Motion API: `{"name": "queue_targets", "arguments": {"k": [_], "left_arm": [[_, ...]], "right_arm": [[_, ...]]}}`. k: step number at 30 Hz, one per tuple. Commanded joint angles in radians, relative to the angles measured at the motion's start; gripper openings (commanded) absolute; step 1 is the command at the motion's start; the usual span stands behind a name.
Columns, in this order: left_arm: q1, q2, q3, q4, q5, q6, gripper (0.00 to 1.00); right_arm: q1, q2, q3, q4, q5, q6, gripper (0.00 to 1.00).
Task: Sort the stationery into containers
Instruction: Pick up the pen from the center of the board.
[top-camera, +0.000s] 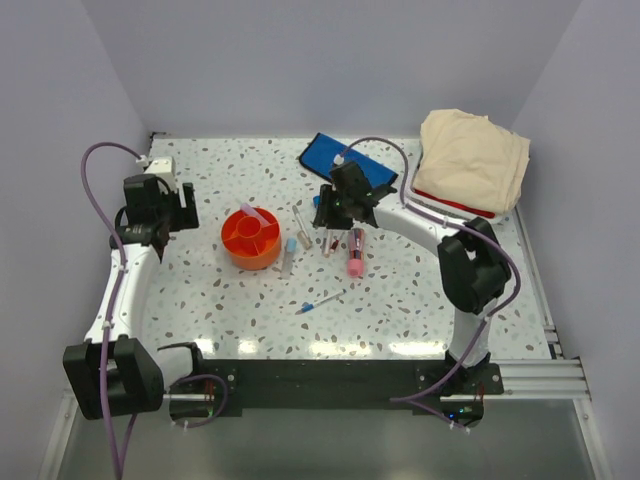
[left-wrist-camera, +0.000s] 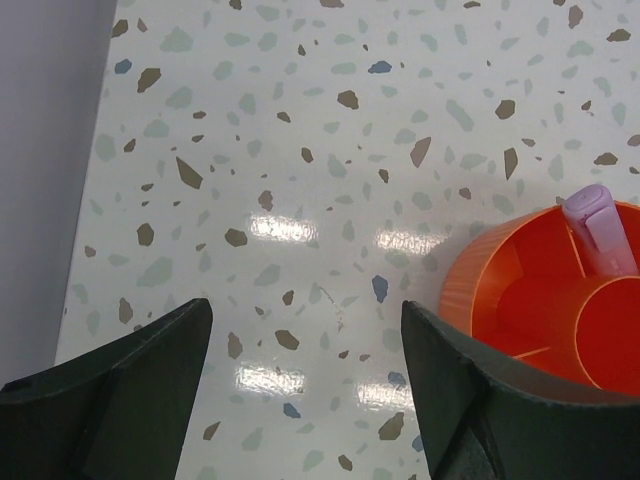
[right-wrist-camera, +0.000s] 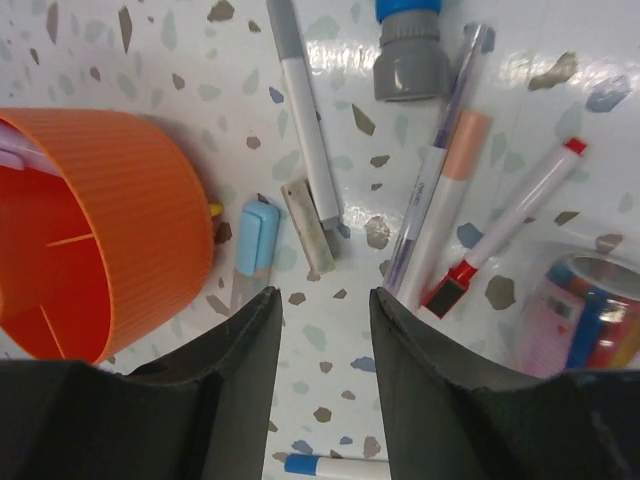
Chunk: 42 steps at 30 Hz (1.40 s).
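Mid-left of the top view: left gripper (top-camera: 185, 210) spread wide, gripping nothing, above bare speckled bench (top-camera: 400, 300) and well apart from the orange tub (top-camera: 250, 258) to its right. In its wrist view, tub wall at the right edge, with a lilac marker (left-wrist-camera: 600, 225) upright in an outer compartment.

Centre of the top view: right gripper (top-camera: 328, 215) pointed down over a loose cluster of stationery just right of the tub. Parted by a narrow gap in its wrist view, pinching nothing. Near the tub wall, a blue-capped stick (right-wrist-camera: 258, 235). Above it in the frame, a grey marker (right-wrist-camera: 305, 110). Right of centre, a peach-banded pen (right-wrist-camera: 445, 200) and a red-capped pen (right-wrist-camera: 515, 225). At the lower right edge, a pink tube (right-wrist-camera: 580, 320).

Nearer the arm bases in the top view, a thin pen (top-camera: 320, 301) lying alone. At upper centre, blue pouch (top-camera: 330, 155) flat on the bench, partly hidden by the right arm. At upper right, a white basket (top-camera: 455, 203) under beige cloth (top-camera: 470, 155).
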Motion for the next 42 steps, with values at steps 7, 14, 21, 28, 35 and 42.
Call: {"name": "queue_targets", "arguments": {"k": [7, 14, 21, 28, 35, 42], "left_arm": [[0.021, -0.064, -0.021, -0.046, -0.024, -0.021, 0.81], [0.037, -0.089, -0.024, -0.067, -0.034, -0.015, 0.81], [0.053, -0.1, -0.046, -0.066, -0.034, -0.015, 0.81], [0.058, -0.093, -0.047, -0.063, -0.03, -0.019, 0.81], [0.061, -0.075, -0.017, -0.083, -0.025, -0.024, 0.81], [0.067, -0.066, -0.004, -0.087, -0.021, -0.028, 0.81]], "right_arm": [[0.074, 0.175, 0.18, -0.048, -0.063, 0.126, 0.41], [0.101, 0.236, 0.195, -0.088, -0.026, 0.172, 0.43], [0.124, 0.295, 0.275, -0.106, -0.014, 0.179, 0.46], [0.141, 0.342, 0.334, -0.191, 0.088, 0.191, 0.46], [0.158, 0.384, 0.324, -0.257, 0.143, 0.211, 0.44], [0.193, 0.456, 0.364, -0.258, 0.149, 0.203, 0.42]]}}
